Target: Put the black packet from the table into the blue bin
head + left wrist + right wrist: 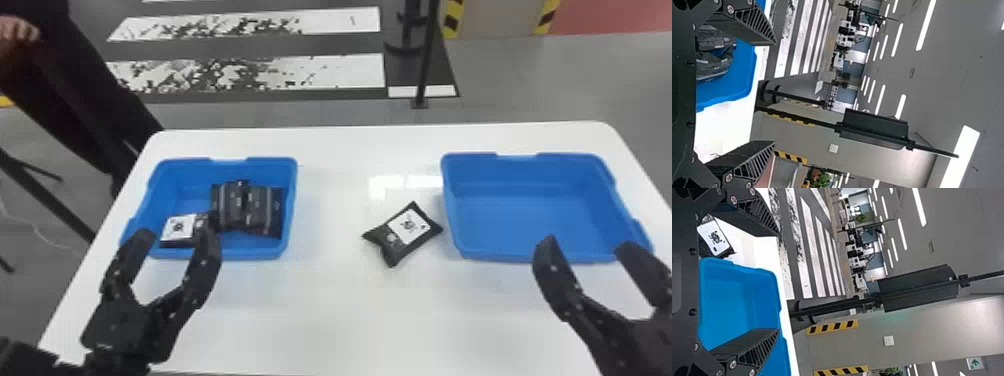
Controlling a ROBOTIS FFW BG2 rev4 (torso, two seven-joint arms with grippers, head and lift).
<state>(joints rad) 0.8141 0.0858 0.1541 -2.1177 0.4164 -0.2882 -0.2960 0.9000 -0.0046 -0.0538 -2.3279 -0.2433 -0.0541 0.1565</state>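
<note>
A black packet [404, 233] with a white label lies tilted on the white table between two blue bins, close to the right one. The right blue bin [530, 210] holds nothing; the left blue bin [185, 167] contains several black packets. My left gripper [172, 237] stands open over the near side of the left bin, and my right gripper [582, 245] is open at the near edge of the right bin. In the left wrist view the left gripper [774, 93] has empty space between its fingers. The right wrist view has the right gripper [777, 282] spread, with the packet [714, 237] beyond one finger.
The white table [330, 310] carries both bins, one on each side. Behind it stand a black post [427, 55] and striped floor mats.
</note>
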